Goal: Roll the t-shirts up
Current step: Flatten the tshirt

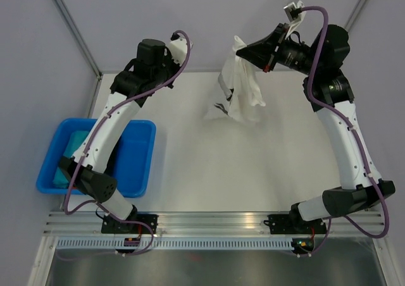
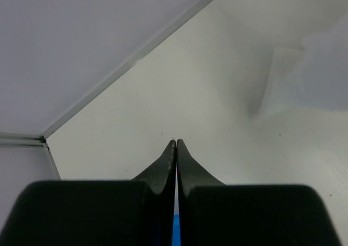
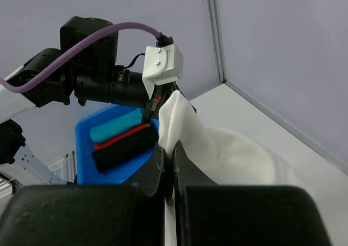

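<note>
My right gripper [image 1: 243,51] is shut on an upper edge of the white t-shirt [image 1: 243,90], which hangs down from it to the table at the back centre. Small black marks show on its lower folds. In the right wrist view the white t-shirt [image 3: 228,153] bunches up between and beyond the closed right gripper [image 3: 167,148]. My left gripper [image 2: 176,142] is shut with nothing in it, raised over the back left of the table; it also shows as the left gripper [image 3: 149,111] opposite. Teal [image 3: 117,127], red [image 3: 120,139] and black [image 3: 122,149] rolls lie in the bin.
A blue bin [image 1: 142,166] stands at the left edge of the table under my left arm, with a teal roll [image 1: 73,145] showing in it. Grey walls close the back and sides, with metal corner posts [image 1: 73,30]. An aluminium rail [image 1: 215,221] runs along the front.
</note>
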Available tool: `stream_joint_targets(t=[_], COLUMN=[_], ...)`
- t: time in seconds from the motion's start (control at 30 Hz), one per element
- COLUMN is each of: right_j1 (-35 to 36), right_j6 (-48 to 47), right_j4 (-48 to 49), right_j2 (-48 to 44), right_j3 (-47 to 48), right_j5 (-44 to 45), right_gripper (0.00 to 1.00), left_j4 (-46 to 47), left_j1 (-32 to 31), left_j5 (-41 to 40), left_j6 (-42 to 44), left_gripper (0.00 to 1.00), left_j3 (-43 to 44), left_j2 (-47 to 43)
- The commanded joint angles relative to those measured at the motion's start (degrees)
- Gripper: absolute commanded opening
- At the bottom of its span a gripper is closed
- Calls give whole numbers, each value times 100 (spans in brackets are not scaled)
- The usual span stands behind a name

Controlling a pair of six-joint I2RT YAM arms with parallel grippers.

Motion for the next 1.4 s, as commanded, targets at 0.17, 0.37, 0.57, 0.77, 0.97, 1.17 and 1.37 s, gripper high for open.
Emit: stream_joint_targets(t=[0.17, 0.37, 0.57, 0.77, 0.97, 1.17, 1.37], right_j1=[-92, -250, -480, 554, 1602, 2034, 2026], right_j6=[924, 884, -163, -165, 82, 125, 451], right_j4=[-382, -873, -2068, -1938, -2015, -2096, -1823], right_j2=[-106, 800, 1356, 609, 1125, 2163, 2147], right_j3=[-1068, -1655, -1585, -2824, -3468, -2791, -2781], right_j5=[2322, 3278, 4931, 4846, 4502, 4580, 5687], right_gripper=[0, 40, 75, 68, 63, 68, 65], left_j4=[-34, -122, -412, -465, -553, -561, -597], left_j1=[128, 128, 66, 66, 66, 66, 66], left_j5=[-109, 356, 1042, 1201, 1201, 1209, 1376], left_j6=[-113, -210, -219, -333, -430, -465, -386], left_gripper=[2, 8, 46, 59, 61, 62, 63], left_j3=[-186, -422, -1221, -2531, -3226, -3280, -3376], left_j2=[-16, 274, 29, -665, -1184, -1238, -1317])
